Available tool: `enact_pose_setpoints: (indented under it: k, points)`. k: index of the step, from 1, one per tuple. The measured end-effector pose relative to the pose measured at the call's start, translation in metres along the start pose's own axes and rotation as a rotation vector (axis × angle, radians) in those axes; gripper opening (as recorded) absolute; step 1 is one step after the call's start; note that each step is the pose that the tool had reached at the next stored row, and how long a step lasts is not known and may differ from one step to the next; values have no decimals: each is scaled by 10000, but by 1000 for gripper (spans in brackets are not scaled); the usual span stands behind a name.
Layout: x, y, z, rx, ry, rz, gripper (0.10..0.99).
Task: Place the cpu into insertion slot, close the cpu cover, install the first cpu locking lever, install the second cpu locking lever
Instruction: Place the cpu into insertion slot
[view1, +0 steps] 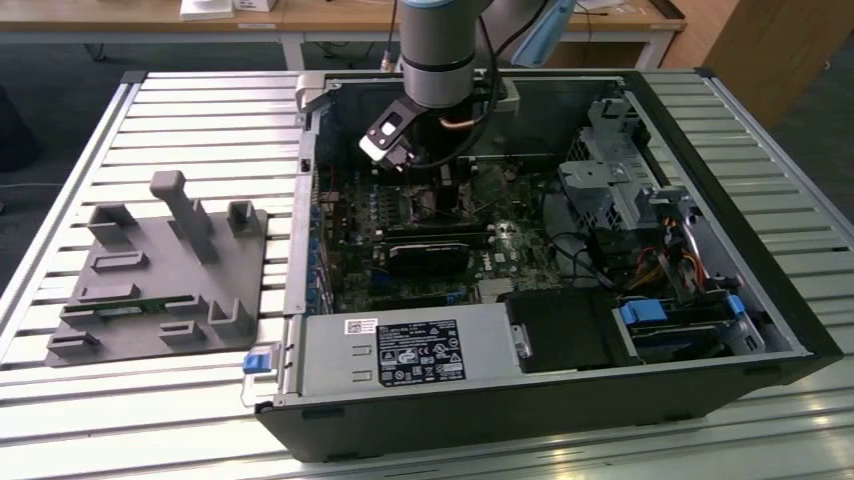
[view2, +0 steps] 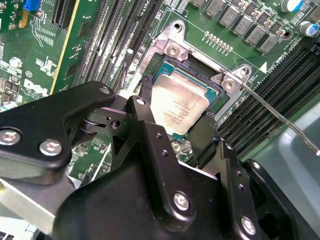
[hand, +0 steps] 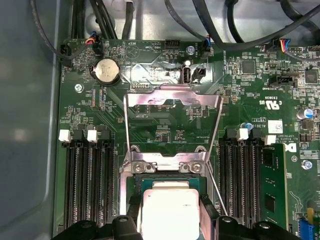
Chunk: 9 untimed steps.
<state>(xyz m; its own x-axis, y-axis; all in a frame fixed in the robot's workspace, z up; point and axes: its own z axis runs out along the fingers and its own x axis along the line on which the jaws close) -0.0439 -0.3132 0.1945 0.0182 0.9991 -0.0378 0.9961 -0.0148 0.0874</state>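
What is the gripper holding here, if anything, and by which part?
The cpu, pinched at two opposite side edges by the gripper, right over the insertion slot.

Soft, even light whitens the ribbed pale metal table (view1: 134, 420) along its near edge; the open black computer case (view1: 534, 412) is dim inside. In the first wrist view, glare streaks the thin silver metal cover frame (hand: 172, 97).

The arm (view1: 438, 40) is gleaming silver-grey with a pale blue cap (view1: 545, 35); its black jaws are showing silver screws (view2: 181, 201).
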Motion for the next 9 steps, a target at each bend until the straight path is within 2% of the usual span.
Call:
enact_pose_setpoints:
  k: [9]
  points:
    - [3, -3, 19, 1, -1, 0, 541]
